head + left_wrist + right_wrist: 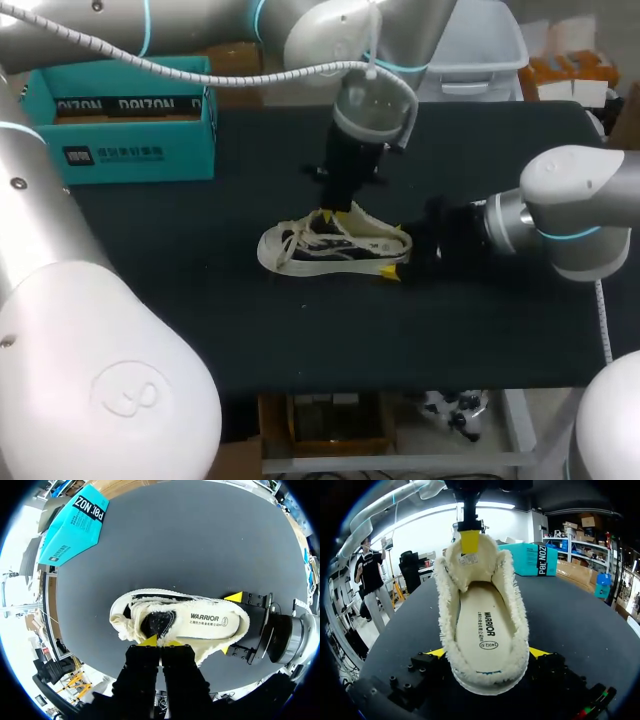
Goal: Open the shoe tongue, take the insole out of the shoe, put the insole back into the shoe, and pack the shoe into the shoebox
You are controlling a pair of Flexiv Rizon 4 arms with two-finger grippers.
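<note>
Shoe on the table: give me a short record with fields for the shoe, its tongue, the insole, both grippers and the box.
shoe: cream, on its sole, mid table
tongue: lifted up off the opening
insole: inside the shoe, lying flat, in plain sight
left gripper: above the shoe, shut on the tongue's edge
right gripper: at the heel, one finger on each side, shut on the shoe
shoebox: teal, far left of the table, apart from the shoe
packing: not yet done

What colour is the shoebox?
The shoebox is teal; the head view shows it best.
</note>
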